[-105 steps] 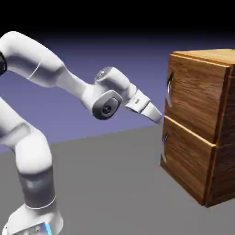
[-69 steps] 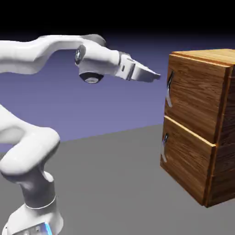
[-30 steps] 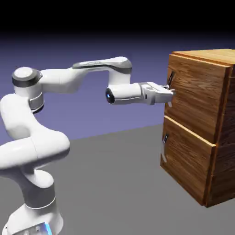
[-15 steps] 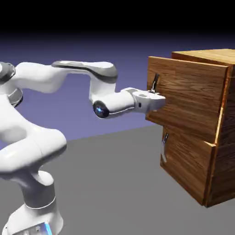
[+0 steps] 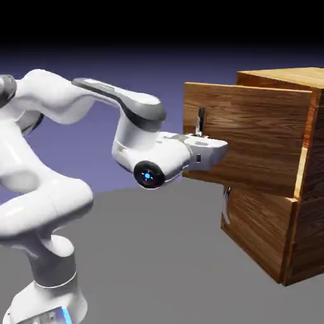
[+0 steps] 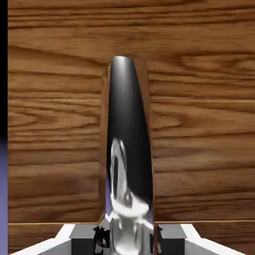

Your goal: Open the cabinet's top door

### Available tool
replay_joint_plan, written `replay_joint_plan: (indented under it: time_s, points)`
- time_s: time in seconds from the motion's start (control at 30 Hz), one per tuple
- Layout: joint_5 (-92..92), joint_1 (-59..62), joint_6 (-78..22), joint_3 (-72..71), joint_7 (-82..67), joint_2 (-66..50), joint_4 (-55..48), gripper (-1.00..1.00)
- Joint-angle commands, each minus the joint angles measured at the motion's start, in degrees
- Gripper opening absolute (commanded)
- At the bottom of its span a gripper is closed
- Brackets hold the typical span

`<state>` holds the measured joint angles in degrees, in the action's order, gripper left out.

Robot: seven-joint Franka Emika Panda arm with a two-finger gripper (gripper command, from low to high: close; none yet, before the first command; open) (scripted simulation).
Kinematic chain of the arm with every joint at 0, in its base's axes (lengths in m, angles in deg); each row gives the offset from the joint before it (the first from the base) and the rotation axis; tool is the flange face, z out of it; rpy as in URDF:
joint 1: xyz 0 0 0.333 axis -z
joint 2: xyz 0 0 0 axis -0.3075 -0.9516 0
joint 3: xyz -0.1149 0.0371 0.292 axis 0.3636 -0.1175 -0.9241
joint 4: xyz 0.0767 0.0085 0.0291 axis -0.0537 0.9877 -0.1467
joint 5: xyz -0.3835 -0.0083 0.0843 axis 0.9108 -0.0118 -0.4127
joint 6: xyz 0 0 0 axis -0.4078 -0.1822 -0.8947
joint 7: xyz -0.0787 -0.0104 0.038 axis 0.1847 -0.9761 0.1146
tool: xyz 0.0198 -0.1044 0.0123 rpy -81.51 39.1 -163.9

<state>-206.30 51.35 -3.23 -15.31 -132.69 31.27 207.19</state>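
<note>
Hand view: top door's handle [image 6: 128, 134] between fingertips of pincer [image 6: 128, 239], which grips it; door [image 5: 247, 136] ajar.

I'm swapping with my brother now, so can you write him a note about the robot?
Tool: shut on the top door's handle.
Top door: swung partly out from the cabinet, its handle side away from the frame.
Bottom door: closed.
Done: handle gripped, top door partly open.
Left: probably pull the top door wider, if it needs more, then let go of the handle.
</note>
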Motion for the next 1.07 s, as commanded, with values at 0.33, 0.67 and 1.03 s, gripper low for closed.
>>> replay_joint_plan:
  time_s: [0.33,0.67,1.03]
  points:
    - [26.92,13.18,-18.2,5.34,-12.66,-20.76,-12.28,-1.0]
    - [46.7,18.04,-24.06,4.84,-18.85,-41.53,-29.39,-1.0]
    - [60.55,17.31,-28.36,3.75,-18.2,-60.15,-47.62,1.0]
